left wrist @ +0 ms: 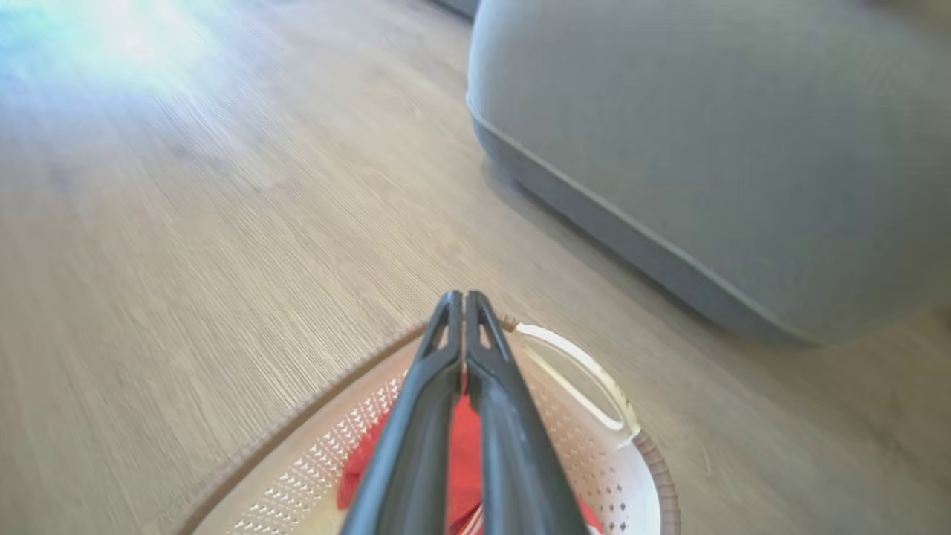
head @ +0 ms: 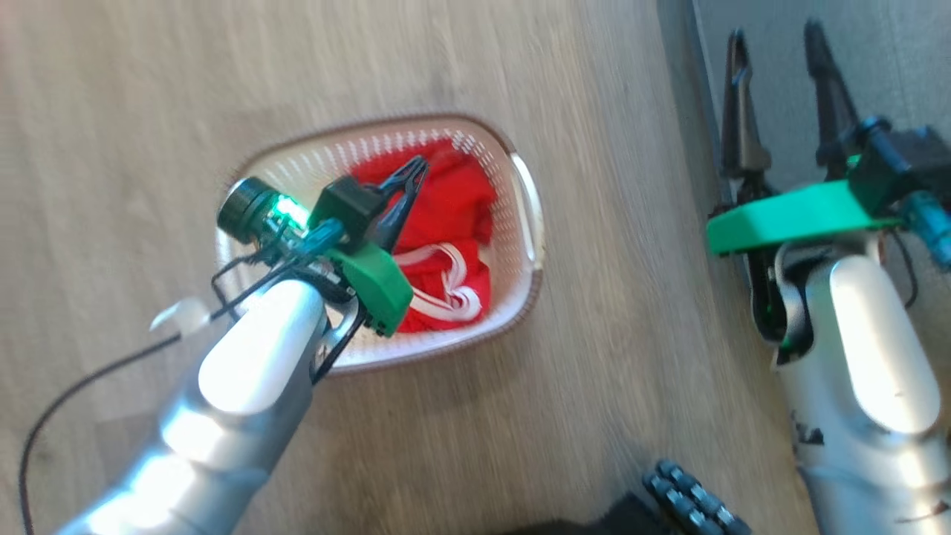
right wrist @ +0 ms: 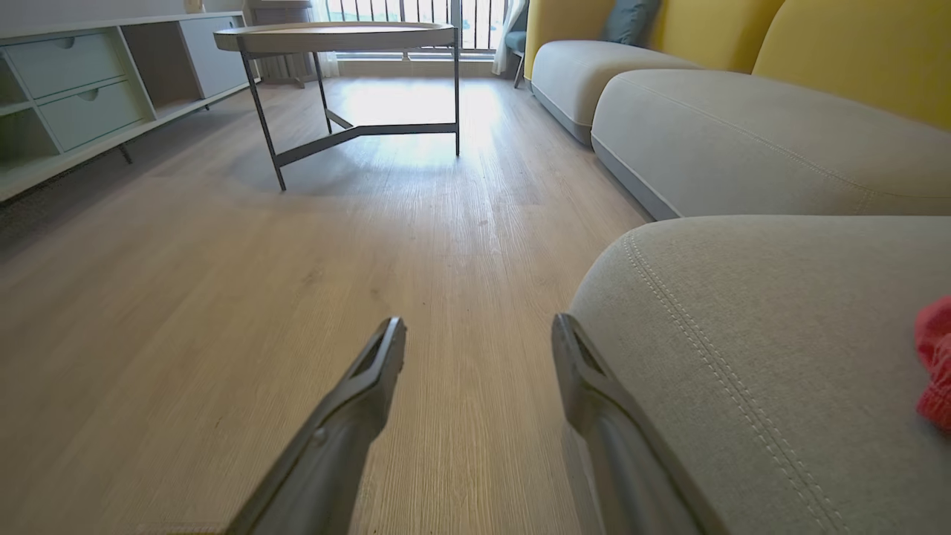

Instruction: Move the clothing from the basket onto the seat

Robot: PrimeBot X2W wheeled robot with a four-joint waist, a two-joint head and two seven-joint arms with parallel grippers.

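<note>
The basket (head: 524, 223) stands on the wooden floor with red clothing (head: 453, 200) with white bands heaped inside. My left gripper (head: 420, 165) hovers over that clothing, its fingers pressed shut. In the left wrist view the left gripper (left wrist: 462, 299) points past the basket rim (left wrist: 594, 371); red clothing (left wrist: 464, 453) shows through the gap lower down, and nothing hangs at the tips. My right gripper (head: 776, 67) stands open at the edge of the grey seat (head: 891, 67). Its fingers are empty in the right wrist view (right wrist: 479, 334), beside the seat (right wrist: 743, 334), where one red piece of clothing (right wrist: 936, 364) lies.
A round metal-legged coffee table (right wrist: 334, 44) and a low cabinet (right wrist: 82, 96) stand farther off across the wooden floor. More grey cushions (right wrist: 743, 141) with yellow backs (right wrist: 854, 52) run along the right. My base's dark wheel (head: 691, 498) sits at the bottom of the head view.
</note>
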